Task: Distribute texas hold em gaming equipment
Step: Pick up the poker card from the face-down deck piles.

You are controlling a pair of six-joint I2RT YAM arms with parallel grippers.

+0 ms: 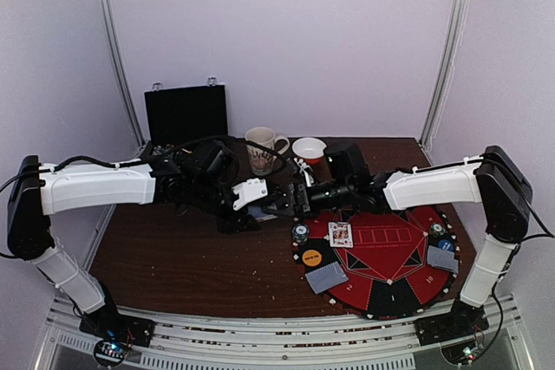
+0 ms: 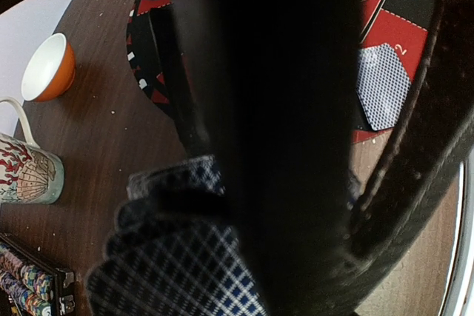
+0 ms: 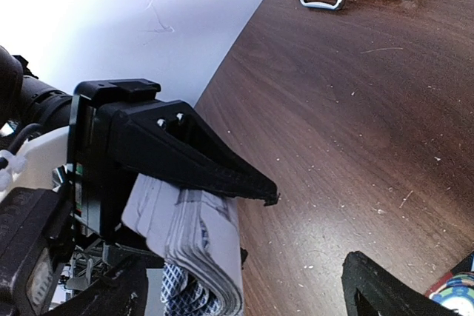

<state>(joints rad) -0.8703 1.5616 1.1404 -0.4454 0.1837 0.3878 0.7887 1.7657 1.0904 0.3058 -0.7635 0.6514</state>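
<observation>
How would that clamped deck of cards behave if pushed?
Probably slippery: the deck sits fanned and uneven in the jaws, so cards may slide apart. Each card looks thin, likely light and bendy. A push would probably scatter them.

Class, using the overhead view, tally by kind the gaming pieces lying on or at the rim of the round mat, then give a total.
Face-down card piles: 2
Face-up card sets: 1
Chip stacks: 2
Button discs: 2
Total: 7
</observation>
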